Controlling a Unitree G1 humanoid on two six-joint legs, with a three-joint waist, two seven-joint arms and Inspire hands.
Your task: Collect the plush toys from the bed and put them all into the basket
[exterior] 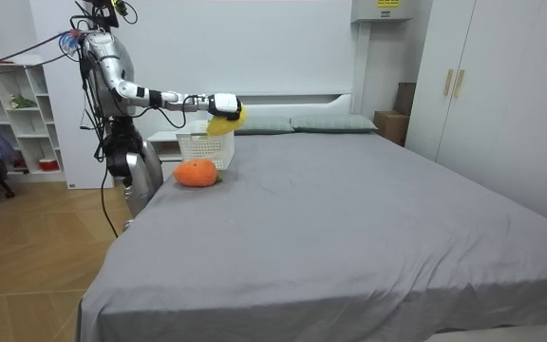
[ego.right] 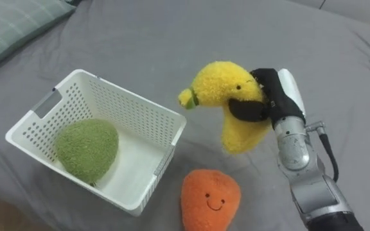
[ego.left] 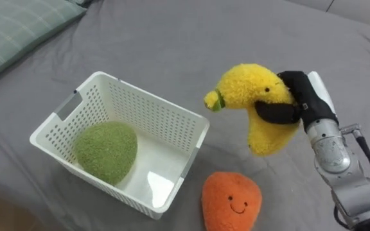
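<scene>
My right hand is shut on a yellow banana plush toy and holds it in the air, just to the right of the white perforated basket. A green plush toy lies inside the basket. An orange plush toy with a smiling face rests on the grey bed in front of the basket's right corner. In the room view I stand at the bed's side, right arm stretched out with the yellow toy beside the basket.
A checked pillow lies at the far left of the grey bedspread. In the room view, pillows lie at the headboard, a shelf stands behind me, and wardrobes line the room view's right.
</scene>
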